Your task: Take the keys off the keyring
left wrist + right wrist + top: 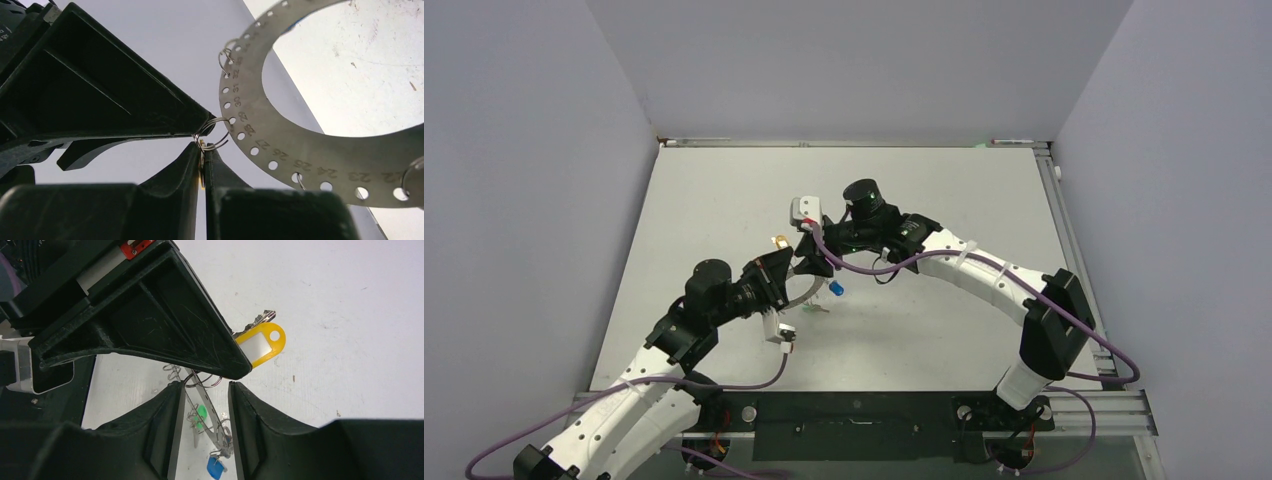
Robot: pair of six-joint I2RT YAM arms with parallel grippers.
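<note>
Midair, left gripper [202,145] pinches a wire loop [216,119]; right gripper [205,386] straddles keyring [250,110], half-open.

The keyring [280,145] carries stamped numbers along its rim, readable in order from 22 to 32; nothing else is legible.
</note>
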